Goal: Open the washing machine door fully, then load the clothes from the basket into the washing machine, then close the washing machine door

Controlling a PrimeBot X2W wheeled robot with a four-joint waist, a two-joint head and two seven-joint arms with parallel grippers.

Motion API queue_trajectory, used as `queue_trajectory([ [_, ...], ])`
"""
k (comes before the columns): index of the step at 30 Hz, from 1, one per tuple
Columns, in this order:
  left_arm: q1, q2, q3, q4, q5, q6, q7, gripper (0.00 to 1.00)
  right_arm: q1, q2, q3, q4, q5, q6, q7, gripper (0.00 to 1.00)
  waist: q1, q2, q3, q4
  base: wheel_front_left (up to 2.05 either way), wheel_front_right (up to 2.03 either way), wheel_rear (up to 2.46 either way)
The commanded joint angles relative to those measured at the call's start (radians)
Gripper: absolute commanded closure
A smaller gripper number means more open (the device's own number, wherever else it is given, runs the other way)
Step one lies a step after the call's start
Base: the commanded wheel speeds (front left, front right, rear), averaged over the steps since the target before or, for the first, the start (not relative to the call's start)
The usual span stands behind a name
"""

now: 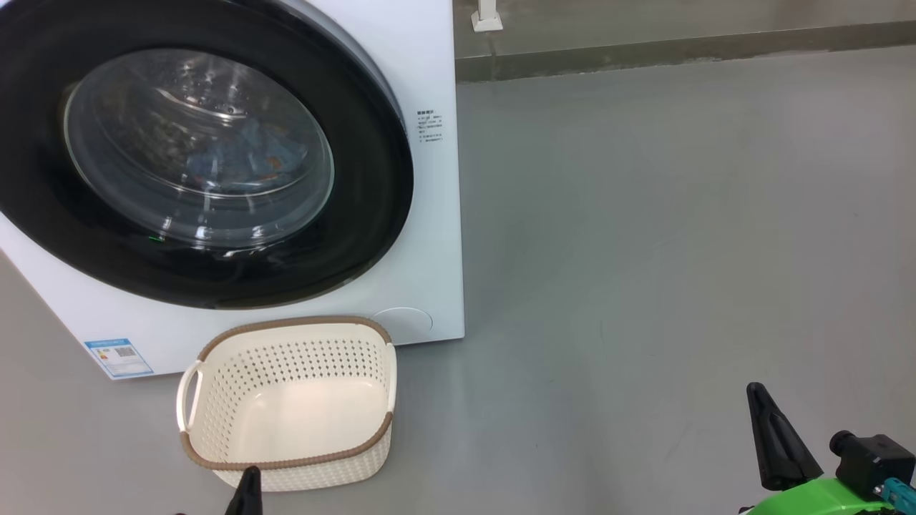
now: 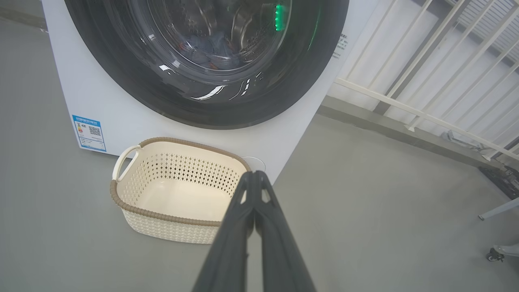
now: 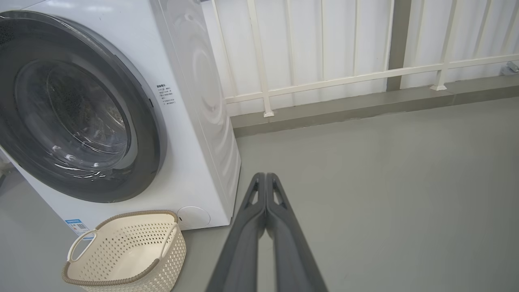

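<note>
Evidently, the washing machine door (image 1: 200, 150) lies closed at twelve o'clock of the nearer left hand (image 1: 248, 483), pinched together like the right hand (image 3: 265, 175).

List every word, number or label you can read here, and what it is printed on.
Blue label with a square code, low on the front of the washing machine: too small to read.
Grey print block beside the washing machine door: too small to read.
No text reads clearly.

Smooth grey floor (image 1: 680, 250), bounded at the far side by a low grey kerb (image 3: 365, 107) carrying a white railing (image 3: 259, 61) before a white ribbed wall (image 3: 308, 40).
</note>
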Motion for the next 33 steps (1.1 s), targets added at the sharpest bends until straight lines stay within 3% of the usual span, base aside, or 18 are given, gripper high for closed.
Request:
queue_trajectory([
  [1, -0.028, 0.012, 0.011, -0.024, -0.024, 0.000, 0.008, 1.00, -0.031, -0.005, -0.003, -0.023, 0.031, -0.001, 0.007, 1.00, 0.0020, 0.0000, 0.000, 0.000, 0.00, 0.00, 0.00],
  [5, -0.035, 0.013, 0.017, -0.024, -0.073, 0.000, 0.022, 1.00, -0.033, -0.003, -0.001, -0.022, 0.088, -0.001, 0.020, 1.00, -0.0001, 0.0000, 0.005, 0.002, 0.00, 0.00, 0.00],
  [33, -0.070, 0.020, 0.056, -0.032, -0.335, -0.001, 0.099, 1.00, -0.053, 0.006, -0.002, -0.011, 0.395, -0.002, 0.098, 1.00, -0.0002, 0.0000, 0.019, 0.009, 0.00, 0.00, 0.00],
])
